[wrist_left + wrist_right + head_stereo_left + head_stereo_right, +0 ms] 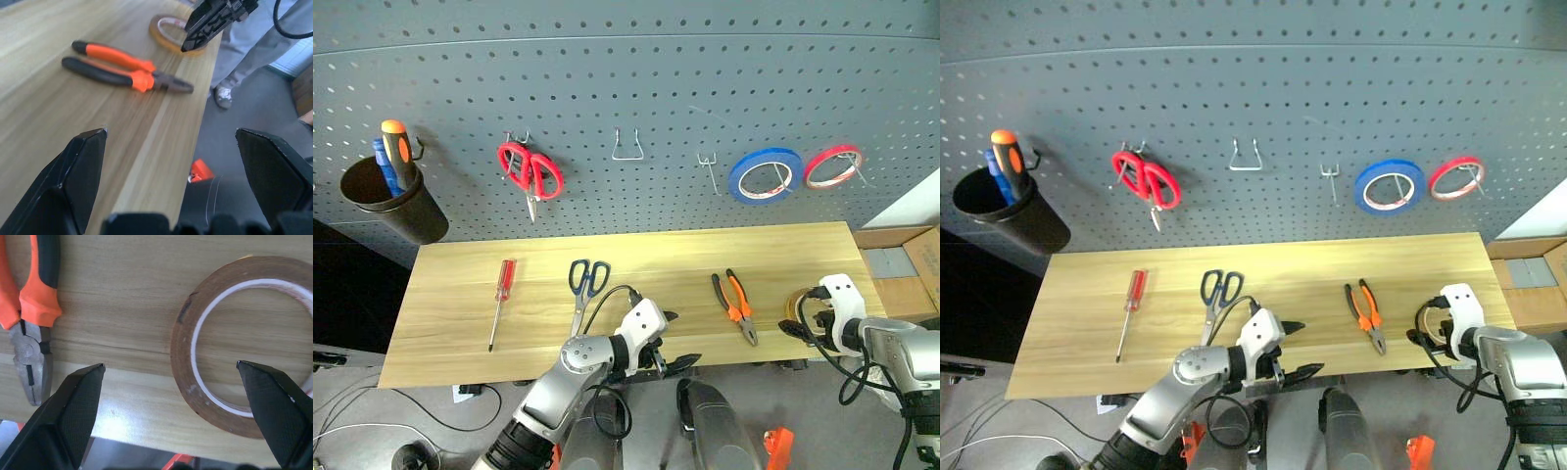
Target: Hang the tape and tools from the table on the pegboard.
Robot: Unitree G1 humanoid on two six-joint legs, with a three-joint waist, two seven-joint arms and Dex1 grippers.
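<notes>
The yellow tape (182,352) lies flat near the table's (460,333) front right corner. My right gripper (800,315) hovers open just above it, one finger on each side of the ring's near edge. The orange-and-black pliers (734,305) lie left of the tape. My left gripper (683,338) stands open over the table's front edge, pointing right toward the pliers (127,71), nothing between its fingers. The dark-handled scissors (585,286) and the red-handled screwdriver (501,299) lie further left. The pegboard (626,78) rises behind the table.
On the pegboard hang red scissors (530,171), a blue tape ring (765,176), a red tape ring (832,166) and a black cup (391,201) with tools. Two bare hooks (626,147) (707,168) sit between them. Cardboard boxes (906,264) stand right of the table.
</notes>
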